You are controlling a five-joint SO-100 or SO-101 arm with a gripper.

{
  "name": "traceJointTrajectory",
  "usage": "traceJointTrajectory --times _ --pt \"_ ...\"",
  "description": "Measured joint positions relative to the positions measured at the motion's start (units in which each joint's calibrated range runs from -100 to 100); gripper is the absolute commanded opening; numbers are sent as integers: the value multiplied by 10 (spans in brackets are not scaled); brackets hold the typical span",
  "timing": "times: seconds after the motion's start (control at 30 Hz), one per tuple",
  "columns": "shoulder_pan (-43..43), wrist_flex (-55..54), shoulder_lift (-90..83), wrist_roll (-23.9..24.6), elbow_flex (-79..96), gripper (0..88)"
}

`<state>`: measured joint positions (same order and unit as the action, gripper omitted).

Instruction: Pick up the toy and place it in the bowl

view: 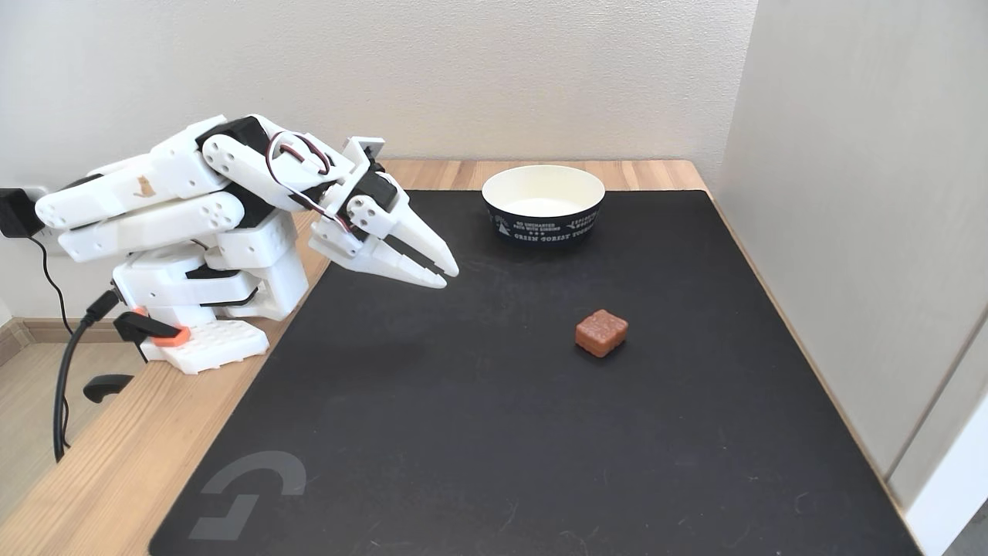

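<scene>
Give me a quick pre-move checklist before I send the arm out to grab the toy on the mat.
1. Toy free to grasp: ok. It sits alone on the black mat, nothing touching it.
2. Gripper empty: ok. The fingers hold nothing, tips nearly together, well short of the toy.
3. Gripper open wide enough for the toy: not ok. It must open first.
4. Path from gripper to toy: ok. Bare mat lies between them in the fixed view.
5. Bowl ready: ok. Upright, open side up, at the mat's far edge, apart from the toy.
6. Bowl's inside empty: ok as far as seen; the near wall hides part of the bottom.
</scene>
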<state>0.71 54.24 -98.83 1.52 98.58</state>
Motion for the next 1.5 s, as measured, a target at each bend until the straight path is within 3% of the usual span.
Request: traceJointTrajectory --times 0.1,0.13,0.2,0.6,0.73,0.87,1.03,1.1,1.5 --pt "0 0 0 0 0 274" --pt "0 0 0 0 0 415" --pt "-3 0 0 0 0 470" --pt "-22 3 0 -2 0 433" --pt "-4 58 3 -2 -54 433" --pt "35 170 30 -18 -224 433" --pt "57 190 216 -39 -413 434" --pt "61 168 336 -70 -483 434" --pt "83 74 808 -156 -714 432"
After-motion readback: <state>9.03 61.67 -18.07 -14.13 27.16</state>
